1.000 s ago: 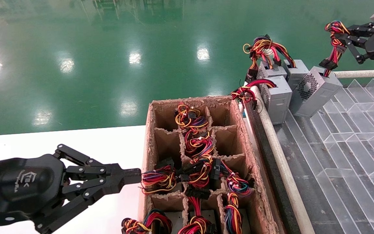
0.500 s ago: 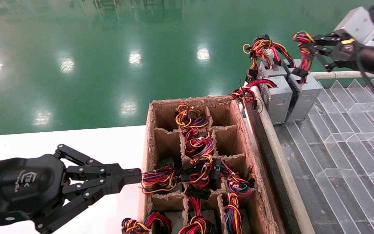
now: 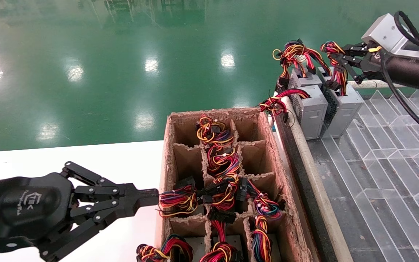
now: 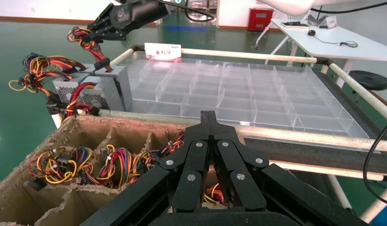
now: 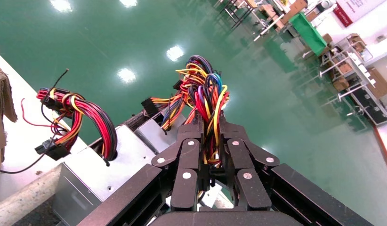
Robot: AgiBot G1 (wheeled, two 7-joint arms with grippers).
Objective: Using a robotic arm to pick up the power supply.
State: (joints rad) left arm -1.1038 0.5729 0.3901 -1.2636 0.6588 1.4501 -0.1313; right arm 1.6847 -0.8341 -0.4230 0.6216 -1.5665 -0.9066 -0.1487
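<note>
Power supply (image 3: 344, 105) standing far right beside others, wire bundle (image 3: 335, 60) clenched in right gripper (image 3: 336, 62). Set-down step; next, release. Left gripper (image 3: 142, 198) closed, idle near left.

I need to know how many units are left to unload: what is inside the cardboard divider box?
The cardboard divider box shows coloured wire bundles in the middle column and nearer cells. Four far cells look empty. The power supply bodies under the wires are mostly hidden, so no count.
</note>
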